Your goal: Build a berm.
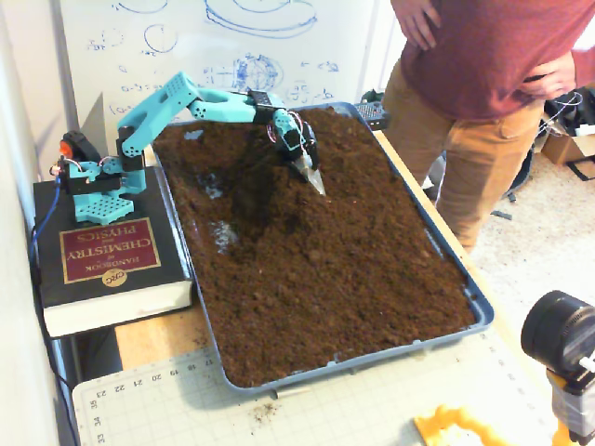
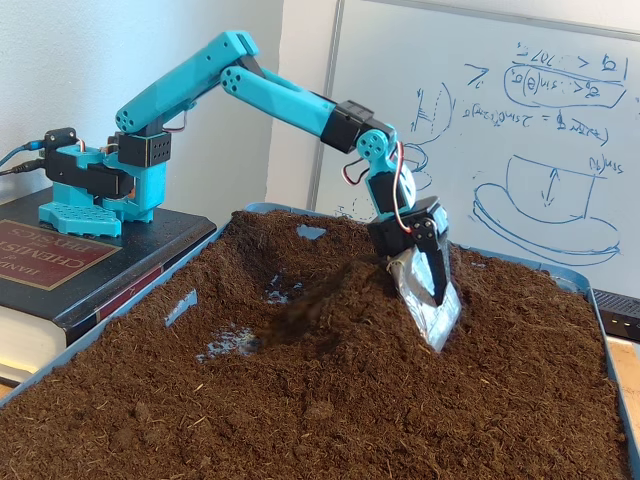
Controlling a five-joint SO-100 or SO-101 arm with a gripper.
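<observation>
A blue tray (image 1: 480,310) holds loose dark-brown soil. The berm (image 2: 335,300) is a raised hump of soil left of the blade in a fixed view, and it shows as a darker ridge (image 1: 265,181) near the tray's far end. My teal arm reaches over it from the left. The gripper (image 1: 310,175) carries a silvery flat blade (image 2: 432,308) whose lower edge is dug into the soil just right of the berm. The jaws are clamped on the blade's upper part.
The arm's base stands on a thick book (image 1: 104,253) left of the tray. Scraped patches bare the tray floor (image 1: 226,232). A person (image 1: 483,84) stands at the right side. A cutting mat (image 1: 372,400) and a black camera (image 1: 561,334) lie nearest.
</observation>
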